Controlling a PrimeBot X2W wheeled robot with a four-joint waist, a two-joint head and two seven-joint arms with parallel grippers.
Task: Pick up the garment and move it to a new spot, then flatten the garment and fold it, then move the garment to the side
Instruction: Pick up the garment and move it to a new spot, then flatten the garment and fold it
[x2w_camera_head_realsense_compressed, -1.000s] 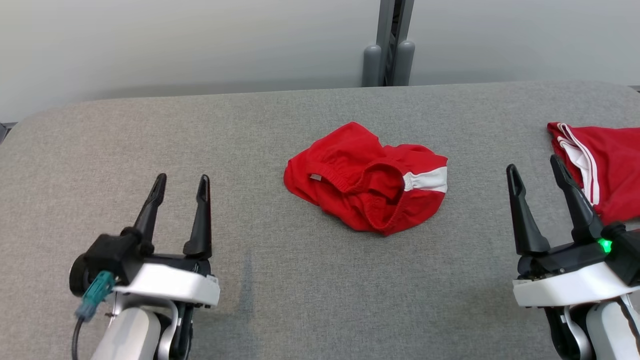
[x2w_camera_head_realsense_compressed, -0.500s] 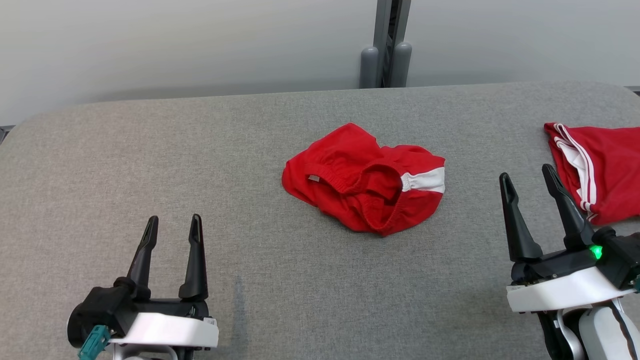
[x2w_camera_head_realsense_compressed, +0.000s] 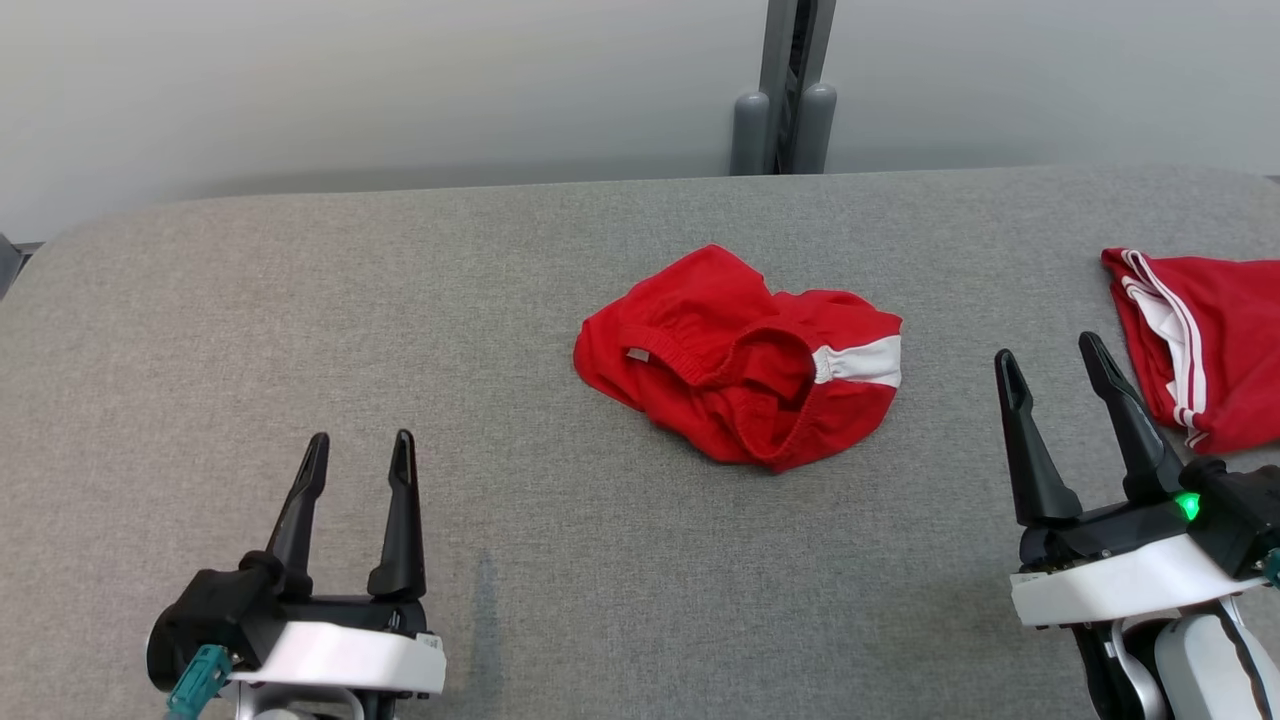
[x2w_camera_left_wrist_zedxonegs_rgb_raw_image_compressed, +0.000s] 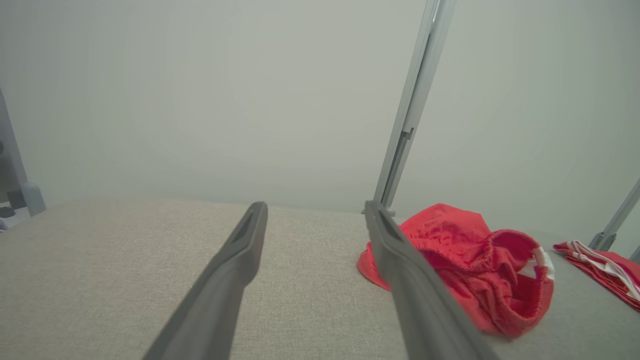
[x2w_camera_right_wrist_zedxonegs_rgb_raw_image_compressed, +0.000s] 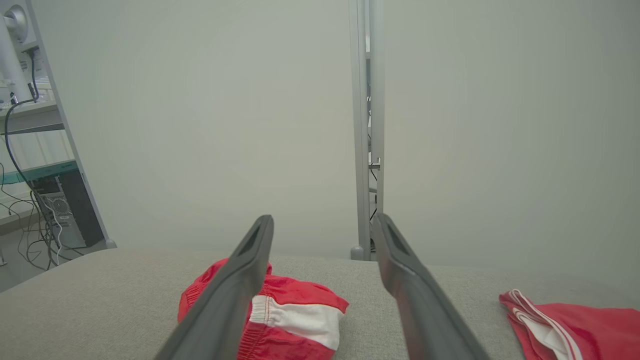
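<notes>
A crumpled red garment (x2w_camera_head_realsense_compressed: 740, 355) with a white side stripe and an elastic waistband lies bunched at the middle of the grey padded table (x2w_camera_head_realsense_compressed: 300, 300). My left gripper (x2w_camera_head_realsense_compressed: 362, 440) hovers open at the near left, well short of the garment, with nothing between its fingers. At the near right my right gripper (x2w_camera_head_realsense_compressed: 1047, 350) is open and empty too, off to the garment's right. The left wrist view has the garment (x2w_camera_left_wrist_zedxonegs_rgb_raw_image_compressed: 465, 260) ahead and right of that gripper (x2w_camera_left_wrist_zedxonegs_rgb_raw_image_compressed: 315, 206). In the right wrist view the garment (x2w_camera_right_wrist_zedxonegs_rgb_raw_image_compressed: 295, 310) lies ahead to the left of that gripper (x2w_camera_right_wrist_zedxonegs_rgb_raw_image_compressed: 324, 218).
A second red piece of clothing with white stripes (x2w_camera_head_realsense_compressed: 1215, 340) lies at the table's right edge, just beyond my right gripper. A grey metal post (x2w_camera_head_realsense_compressed: 785, 110) stands behind the table's far edge against a pale wall. Shelving with cables (x2w_camera_right_wrist_zedxonegs_rgb_raw_image_compressed: 40, 200) stands off to the left.
My left gripper has drawn back toward the near edge of the table. The right gripper has pulled back slightly too. The garment has not moved.
</notes>
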